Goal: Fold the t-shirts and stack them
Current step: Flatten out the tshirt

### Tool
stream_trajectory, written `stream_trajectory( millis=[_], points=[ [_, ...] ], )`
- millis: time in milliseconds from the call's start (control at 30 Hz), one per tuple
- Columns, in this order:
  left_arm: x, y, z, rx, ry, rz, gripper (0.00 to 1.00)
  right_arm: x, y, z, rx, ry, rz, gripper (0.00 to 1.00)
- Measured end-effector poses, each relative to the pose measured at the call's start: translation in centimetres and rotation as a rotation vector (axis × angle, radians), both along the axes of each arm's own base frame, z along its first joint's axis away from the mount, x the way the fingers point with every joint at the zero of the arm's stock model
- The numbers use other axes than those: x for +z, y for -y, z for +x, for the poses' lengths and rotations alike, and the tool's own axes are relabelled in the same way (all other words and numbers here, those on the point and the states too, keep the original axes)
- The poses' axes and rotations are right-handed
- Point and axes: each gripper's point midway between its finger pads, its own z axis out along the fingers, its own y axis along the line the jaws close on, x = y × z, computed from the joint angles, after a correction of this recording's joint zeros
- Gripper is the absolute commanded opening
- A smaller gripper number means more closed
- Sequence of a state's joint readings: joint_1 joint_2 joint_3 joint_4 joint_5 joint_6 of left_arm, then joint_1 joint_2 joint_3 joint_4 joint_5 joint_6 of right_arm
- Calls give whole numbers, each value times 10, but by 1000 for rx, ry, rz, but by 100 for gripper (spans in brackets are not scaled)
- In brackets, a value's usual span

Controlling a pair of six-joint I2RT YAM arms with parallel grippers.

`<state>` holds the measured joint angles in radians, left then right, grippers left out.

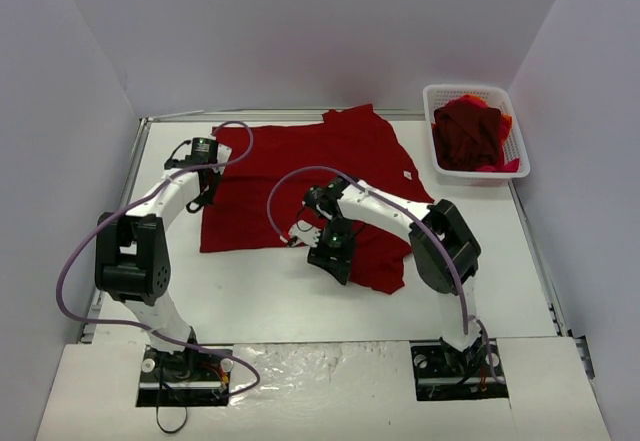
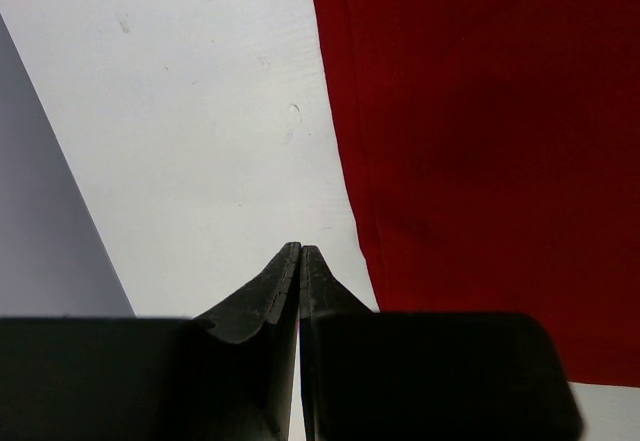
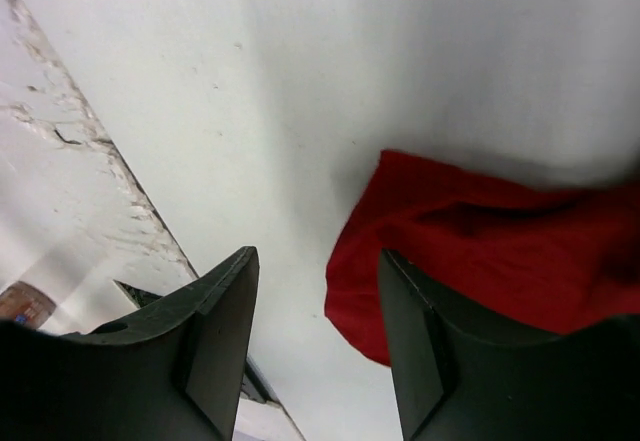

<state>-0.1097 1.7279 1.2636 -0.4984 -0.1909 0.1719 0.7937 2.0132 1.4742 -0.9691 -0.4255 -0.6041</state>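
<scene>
White table (image 1: 300,301) | we see t-shirt (image 1: 270,156) flat for folding | left gripper (image 2: 300,253) jaws together | right gripper (image 3: 315,261) jaws apart, empty

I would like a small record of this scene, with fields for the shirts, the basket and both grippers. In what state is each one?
spread t-shirt: dark red, lying open on the table
basket: white, at the far right corner, holds crumpled red shirts
left gripper: shut, empty, beside the spread t-shirt's edge
right gripper: open, holds nothing, a corner of red cloth lies just beside it
</scene>
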Motion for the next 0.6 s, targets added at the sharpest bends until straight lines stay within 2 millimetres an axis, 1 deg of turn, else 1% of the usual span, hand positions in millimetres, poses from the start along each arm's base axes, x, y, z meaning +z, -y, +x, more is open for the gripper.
stream_trajectory(
  millis=[100, 133, 200, 267, 333, 400, 467, 533, 600],
  points=[
    [0, 1, 0, -2, 0, -4, 2, 27, -14, 14, -5, 72, 72, 48],
    [0, 1, 0, -4, 1, -6, 2, 39, -17, 17, -8, 105, 101, 48],
    [1, 1, 0, -4, 2, -7, 2, 57, -16, 20, -13, 151, 131, 47],
    [2, 2, 0, -5, 5, -8, 2, 69, -9, 19, -28, 184, 141, 46],
    [4, 2, 0, -5, 12, -9, 2, 70, 5, 16, -48, 200, 119, 45],
    [8, 2, 1, -4, 22, -10, 2, 64, 21, 15, -77, 210, 68, 45],
    [11, 2, 1, -5, 31, -11, 2, 55, 36, 19, -119, 225, 19, 45],
    [14, 2, 0, -6, 42, -15, 2, 47, 51, 33, -187, 277, -22, 45],
    [16, 3, -3, -11, 46, -22, 2, 46, 66, 58, -280, 344, -38, 44]
  ],
)
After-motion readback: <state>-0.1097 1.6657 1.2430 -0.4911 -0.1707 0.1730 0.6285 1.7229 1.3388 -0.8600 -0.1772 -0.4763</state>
